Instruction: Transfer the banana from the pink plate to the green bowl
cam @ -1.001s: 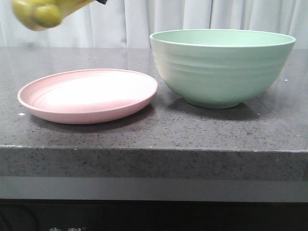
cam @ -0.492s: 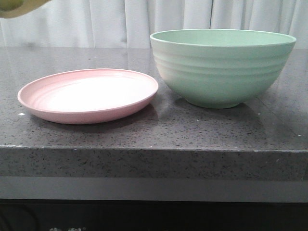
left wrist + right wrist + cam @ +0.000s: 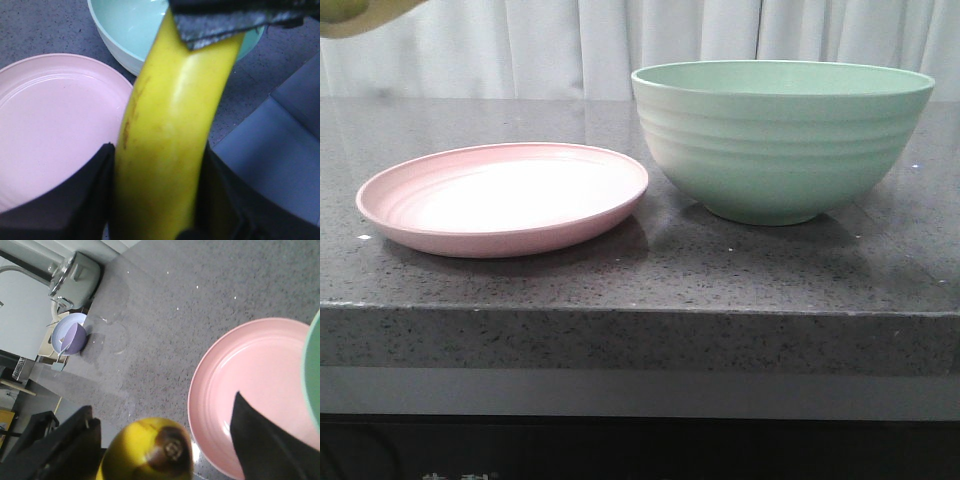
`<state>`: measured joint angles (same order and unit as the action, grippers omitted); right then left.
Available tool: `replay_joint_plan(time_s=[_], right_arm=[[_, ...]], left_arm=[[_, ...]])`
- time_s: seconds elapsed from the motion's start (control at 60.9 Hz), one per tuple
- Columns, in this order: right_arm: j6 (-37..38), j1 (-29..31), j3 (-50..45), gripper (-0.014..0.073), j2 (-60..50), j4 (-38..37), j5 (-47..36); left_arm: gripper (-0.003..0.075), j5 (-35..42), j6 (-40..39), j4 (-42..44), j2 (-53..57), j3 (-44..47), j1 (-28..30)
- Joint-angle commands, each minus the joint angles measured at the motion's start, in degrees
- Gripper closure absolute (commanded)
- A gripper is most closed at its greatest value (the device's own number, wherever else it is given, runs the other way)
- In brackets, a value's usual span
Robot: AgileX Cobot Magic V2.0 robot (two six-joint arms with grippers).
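Between the clenched left claw's (image 3: 155,200) fingers (image 3: 85,195), the banana (image 3: 170,135) hangs clear above pink plate (image 3: 45,125) and green bowl (image 3: 125,30); right claw is open.

I see bright, even light from above. The shallow pale pink plate (image 3: 503,198) glares white at its centre, and soft shadows sit under it and the ridged mint-green bowl (image 3: 782,140). The close smooth yellow banana (image 3: 170,140) blurs.

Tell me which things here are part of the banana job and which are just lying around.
Job: banana, held in the left gripper; pink plate; green bowl.
Lying about: small lavender bowl; metal kettle beyond it.
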<state>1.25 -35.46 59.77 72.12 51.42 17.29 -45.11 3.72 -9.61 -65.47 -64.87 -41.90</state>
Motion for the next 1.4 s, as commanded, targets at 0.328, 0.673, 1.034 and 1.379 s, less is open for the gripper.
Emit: replay_joint_plan(time_s=[0.328,0.673,1.034,1.379], right_arm=[[-19.24,-0.03,2.34,0.0239,1.98,25.88,4.79],[-30.09,-0.03,2.34,0.0507,5.29,38.18,10.64],[-32.85,7.32,3.25,0.0526,5.29,32.11,15.68],[-33.01,26.68,16.49,0.0526,5.49,13.53,22.44]], left_arm=[[0.0635,4.18,-0.03,-1.10,1.47,-1.74,-0.52],[0.0570,3.96,-0.03,-1.10,1.47,-1.74,-0.52],[0.0170,4.86,-0.03,3.90,1.61,-1.74,0.52],[0.0171,4.79,-1.53,3.77,4.03,-1.74,5.48]])
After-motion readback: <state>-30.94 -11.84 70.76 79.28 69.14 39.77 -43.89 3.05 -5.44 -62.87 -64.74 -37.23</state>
